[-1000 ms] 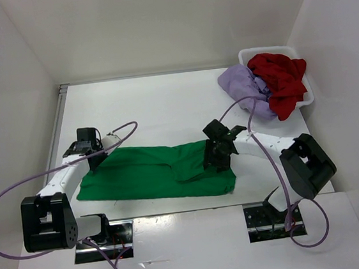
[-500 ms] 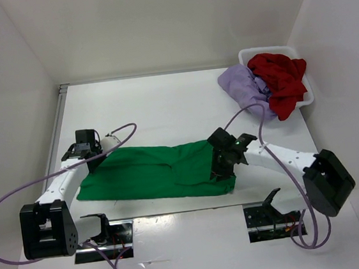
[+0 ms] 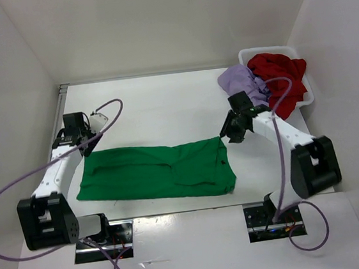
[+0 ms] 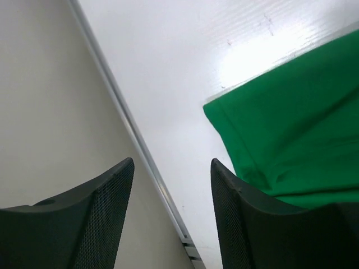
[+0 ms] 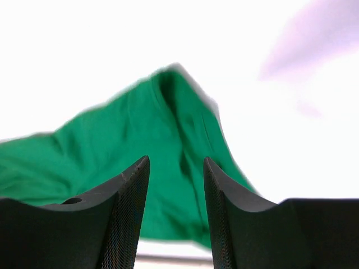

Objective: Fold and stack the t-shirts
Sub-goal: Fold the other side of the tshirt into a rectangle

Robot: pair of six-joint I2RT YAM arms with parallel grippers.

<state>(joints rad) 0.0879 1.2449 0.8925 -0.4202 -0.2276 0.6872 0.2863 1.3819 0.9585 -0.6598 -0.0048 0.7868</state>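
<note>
Currently, green t-shirt (image 3: 154,172) flat on the desk (image 3: 157,105), left gripper (image 3: 83,143) parted, empty, above its far-left corner, right gripper (image 3: 229,132) likewise by its far-right corner, lavender t-shirt (image 3: 241,83) and red t-shirt (image 3: 279,76) heaped at the basket (image 3: 243,53).

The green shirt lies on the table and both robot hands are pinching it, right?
No. The green shirt lies on the table, but the left gripper and right gripper aren't pinching it: both wrist views show open, empty jaws.

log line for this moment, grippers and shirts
left gripper: open, empty | right gripper: open, empty | green shirt: flat on table | red shirt, lavender shirt: at basket
</note>
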